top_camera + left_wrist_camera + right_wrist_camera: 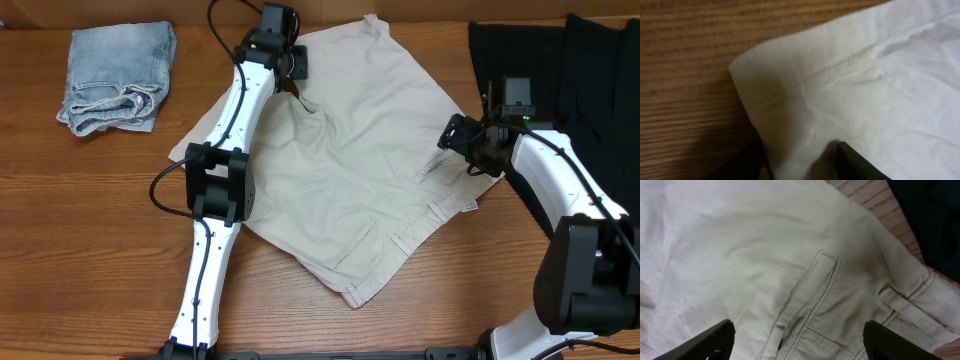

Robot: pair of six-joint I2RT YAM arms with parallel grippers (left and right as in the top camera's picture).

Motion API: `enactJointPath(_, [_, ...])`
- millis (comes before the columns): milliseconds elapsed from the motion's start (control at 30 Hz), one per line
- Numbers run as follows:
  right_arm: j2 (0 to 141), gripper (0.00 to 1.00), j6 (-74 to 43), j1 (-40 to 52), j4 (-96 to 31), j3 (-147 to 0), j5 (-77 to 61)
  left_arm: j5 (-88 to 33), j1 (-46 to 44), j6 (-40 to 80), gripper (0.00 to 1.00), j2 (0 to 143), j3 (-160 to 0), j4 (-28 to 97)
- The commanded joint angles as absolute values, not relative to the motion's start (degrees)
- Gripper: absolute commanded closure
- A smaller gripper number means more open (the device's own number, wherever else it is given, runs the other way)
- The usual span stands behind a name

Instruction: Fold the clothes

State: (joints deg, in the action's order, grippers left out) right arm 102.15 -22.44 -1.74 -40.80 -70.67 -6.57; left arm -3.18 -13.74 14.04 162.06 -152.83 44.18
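The clothes, a pale cream-beige pair of shorts (350, 170), lie spread flat across the middle of the table. My left gripper (293, 84) is down at their far left hem corner. In the left wrist view a raised fold of the shorts (840, 85) sits between its fingers (860, 162), which stand partly apart around it. My right gripper (455, 135) hovers open over the right side of the shorts. Its wide-set fingers (887, 340) straddle a welt pocket (815, 290), with a belt loop (900, 300) outside them to the right, near the waistband.
A folded light-blue denim garment (115, 75) lies at the far left. Large black garments (570, 70) lie at the far right, just beyond the right gripper, and show dark in the right wrist view (935, 220). Bare wood table (90, 250) runs along the front.
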Motion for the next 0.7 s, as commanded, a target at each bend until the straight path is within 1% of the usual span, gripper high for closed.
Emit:
enactJointPath(0, [101.25,0.14,-22.17,-1.56,-40.66,-70.46,-6.07,-3.4,-13.54,14.81,0.57,163.78,-153.08,44.25])
enactJointPath(33, [101.25,0.14,-22.17,-1.56,-40.66,-70.46,-6.07,-3.38,-13.54,14.81,0.65,163.78,-153.08,44.16])
enactJointPath(67, [101.25,0.14,-22.17,-1.56,-40.66,-70.46,-6.07,-3.29,-13.52,14.81,0.87,163.78,-153.08,44.23])
enactJointPath(100, [101.25,0.14,-22.17,-1.56,-40.66,-70.46,-6.07,-2.92,-13.45,14.83,0.96,163.78,-153.08,44.36])
enactJointPath(233, [101.27,0.14,-22.17,-1.56,-40.97,-70.46,-6.07,1.93,-13.02,14.79,0.96,163.74,-153.12,46.3])
enactJointPath(333, [101.27,0.15,-22.17,-1.56,-41.28,-70.46,-6.07,5.96,-11.79,14.31,0.96,163.59,-153.18,50.68])
enactJointPath(467, [102.06,0.18,-22.57,-1.45,-40.84,-70.46,-6.11,9.26,-8.95,13.98,0.96,163.61,-153.14,62.24])
enactJointPath(667, [103.83,0.19,-22.65,0.08,-40.53,-70.46,-6.13,12.16,-3.03,15.27,0.96,163.68,-153.03,77.06])
